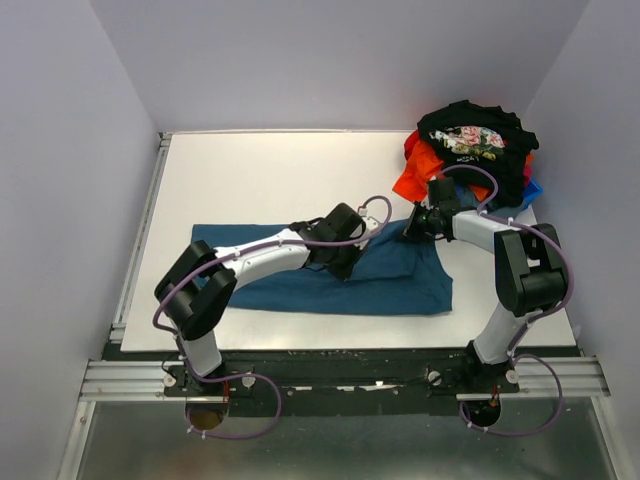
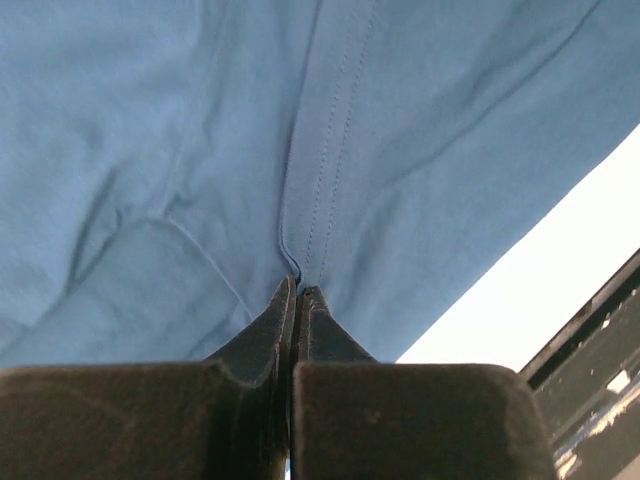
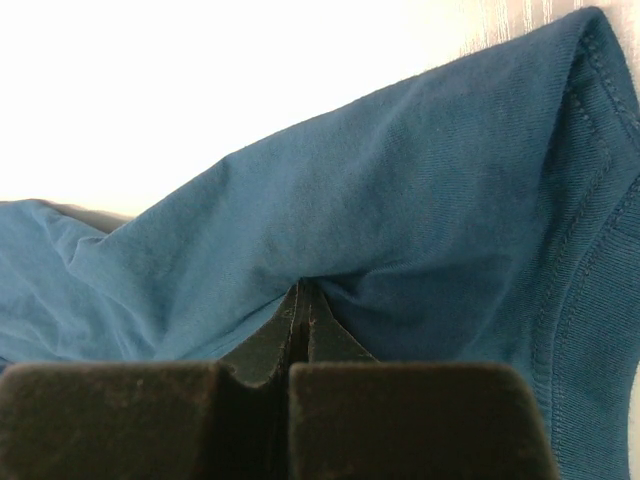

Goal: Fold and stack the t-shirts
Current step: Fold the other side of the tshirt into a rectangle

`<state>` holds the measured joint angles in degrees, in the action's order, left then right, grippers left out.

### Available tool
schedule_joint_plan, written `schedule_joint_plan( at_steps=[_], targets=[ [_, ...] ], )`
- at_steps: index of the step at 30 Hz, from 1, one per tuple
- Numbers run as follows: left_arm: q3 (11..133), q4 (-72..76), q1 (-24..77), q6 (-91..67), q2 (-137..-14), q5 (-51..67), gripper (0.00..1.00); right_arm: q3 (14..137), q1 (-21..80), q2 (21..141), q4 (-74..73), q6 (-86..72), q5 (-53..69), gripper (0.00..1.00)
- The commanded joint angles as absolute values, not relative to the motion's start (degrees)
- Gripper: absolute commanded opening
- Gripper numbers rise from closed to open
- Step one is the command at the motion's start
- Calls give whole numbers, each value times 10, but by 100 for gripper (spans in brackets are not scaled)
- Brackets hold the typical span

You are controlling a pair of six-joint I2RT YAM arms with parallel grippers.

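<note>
**user1:** where's the teal-blue t-shirt (image 1: 300, 285) at?

**user2:** it's lying mostly flat across the near half of the surface (image 1: 260, 180), stretched left to right between the two arms. It's wrinkly in the middle, and the far right corner is drawn up to a point.

**user1:** and the end effectors?

**user2:** both are clamped on it. The left end effector (image 2: 298, 292) has its fingers pressed right together on a pinch of cloth around the middle of the shirt, just beside a double-stitched seam (image 2: 325, 150). The right end effector (image 3: 301, 290) is closed tight too, nipping a fold at that far right corner, near a stitched hem (image 3: 590, 200).

**user1:** rest of the laundry?

**user2:** it's heaped in the far right corner of the surface. The black floral t-shirt (image 1: 470, 135) is on top, with the orange-red t-shirt (image 1: 420, 178) bunched under it. A bit of the bright blue t-shirt (image 1: 533, 190) pokes out at the right edge. The orange one ends just beside the right wrist, but I can't tell whether they touch.
</note>
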<state>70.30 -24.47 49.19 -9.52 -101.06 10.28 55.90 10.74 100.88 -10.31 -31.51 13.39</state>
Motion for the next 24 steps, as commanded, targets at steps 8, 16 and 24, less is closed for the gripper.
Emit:
schedule_joint_plan(
  at_steps=[8, 16, 24],
  targets=[
    [553, -144, 503, -147, -879, 157, 59, 569, 100, 1007, -111, -316, 133, 1],
    [611, -112, 467, -185, -878, 143, 61, 514, 103, 912, -103, -302, 154, 13],
    [785, -127, 439, -232, -1072, 156, 56, 435, 105, 867, -84, -301, 213, 23]
  ],
)
